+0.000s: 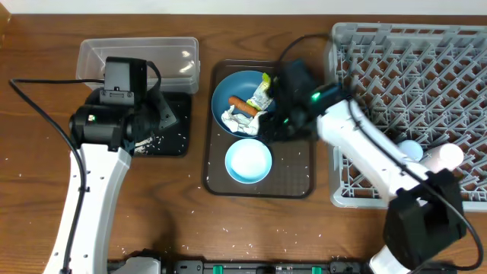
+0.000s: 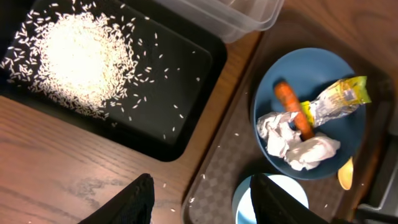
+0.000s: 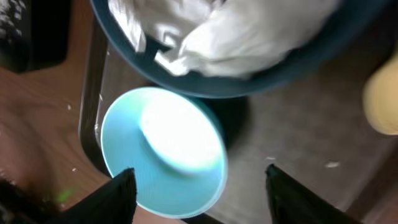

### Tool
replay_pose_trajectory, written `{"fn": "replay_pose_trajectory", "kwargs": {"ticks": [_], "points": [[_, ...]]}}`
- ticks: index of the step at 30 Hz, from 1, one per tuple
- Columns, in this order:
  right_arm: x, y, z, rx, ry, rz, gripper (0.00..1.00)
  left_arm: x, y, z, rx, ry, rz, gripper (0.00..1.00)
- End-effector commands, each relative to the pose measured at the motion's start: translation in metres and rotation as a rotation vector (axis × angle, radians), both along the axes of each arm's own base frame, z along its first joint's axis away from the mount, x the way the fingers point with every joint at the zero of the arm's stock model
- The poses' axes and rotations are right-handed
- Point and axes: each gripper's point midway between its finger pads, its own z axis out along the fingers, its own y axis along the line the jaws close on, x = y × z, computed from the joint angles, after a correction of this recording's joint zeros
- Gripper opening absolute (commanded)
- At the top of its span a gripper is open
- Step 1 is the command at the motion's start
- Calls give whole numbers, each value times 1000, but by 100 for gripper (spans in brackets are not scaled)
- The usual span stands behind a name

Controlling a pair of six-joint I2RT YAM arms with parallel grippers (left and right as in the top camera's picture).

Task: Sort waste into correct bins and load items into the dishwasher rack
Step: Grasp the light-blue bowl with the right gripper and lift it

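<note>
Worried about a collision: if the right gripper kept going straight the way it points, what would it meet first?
Probably the bowl on the brown tray, sitting just ahead of the open right gripper; depth is unclear.

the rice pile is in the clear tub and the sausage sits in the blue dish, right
Not the clear tub: the rice pile lies in the black tray, per the left wrist view. The sausage does sit in the blue dish.
</note>
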Motion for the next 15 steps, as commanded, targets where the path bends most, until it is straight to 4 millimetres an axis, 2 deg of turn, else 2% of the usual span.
{"fn": "replay_pose_trajectory", "kwargs": {"ticks": [1, 8, 15], "points": [[-8, 0, -17, -67, -1, -107, 62, 1, 4, -6, 25, 24, -10, 52], [-16, -5, -41, -130, 4, -134, 57, 1, 5, -9, 33, 32, -7, 52], [-28, -7, -75, -163, 89, -120, 50, 1, 6, -9, 39, 32, -4, 52]]}}
